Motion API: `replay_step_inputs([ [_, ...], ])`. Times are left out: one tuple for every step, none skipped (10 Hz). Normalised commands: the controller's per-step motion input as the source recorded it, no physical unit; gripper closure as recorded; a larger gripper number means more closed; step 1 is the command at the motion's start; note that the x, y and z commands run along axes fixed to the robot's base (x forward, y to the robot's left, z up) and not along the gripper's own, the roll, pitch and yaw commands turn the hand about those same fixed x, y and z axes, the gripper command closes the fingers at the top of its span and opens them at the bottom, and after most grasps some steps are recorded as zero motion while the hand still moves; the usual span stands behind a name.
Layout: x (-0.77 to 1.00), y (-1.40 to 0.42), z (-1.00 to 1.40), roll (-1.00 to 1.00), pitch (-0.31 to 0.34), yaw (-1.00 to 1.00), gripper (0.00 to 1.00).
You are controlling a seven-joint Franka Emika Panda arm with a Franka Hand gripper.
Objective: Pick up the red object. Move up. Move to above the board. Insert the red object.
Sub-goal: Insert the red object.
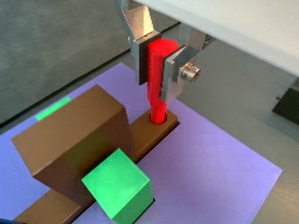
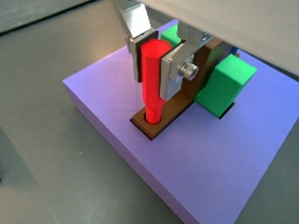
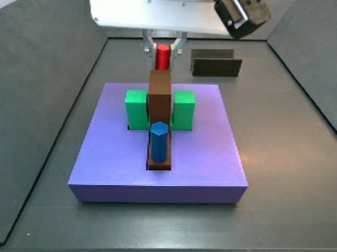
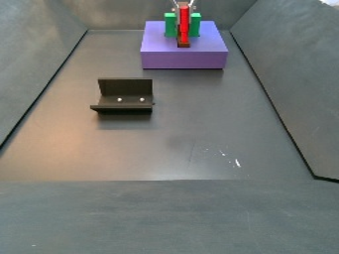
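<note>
The red object point(image 1: 156, 77) stands upright, long axis vertical, its lower tip on the board point(image 1: 149, 137). The gripper point(image 1: 163, 52) pinches its upper part between its fingers.

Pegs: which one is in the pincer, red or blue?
The red peg, upright between the pincer plates at the board's far end; the blue peg stands free.

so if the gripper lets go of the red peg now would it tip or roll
Probably stays put: the red object stands upright with its lower end in the board, between the fingers of the gripper. It looks stiff and smooth. Loose on the purple slab, its flat sides would likely keep it from rolling.
</note>
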Motion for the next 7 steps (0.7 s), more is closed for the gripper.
replay_step_inputs([
  [0.14,-0.12,-0.32,0.35,0.000,0.05,1.00],
  [0.12,0.00,-0.33,0.35,0.000,0.00,1.00],
  [-0.13,0.13,-0.47,0.29,-0.026,0.00,1.00],
  [0.00,0.06,-0.43,0.22,0.000,0.02,1.00],
  [0.00,0.00,-0.51,0.03,0.000,0.00,1.00],
  [0.00,0.02,-0.39,-0.03,-0.023,-0.03,1.00],
  [0.00,0.00,0.00,0.00,0.000,0.00,1.00],
])
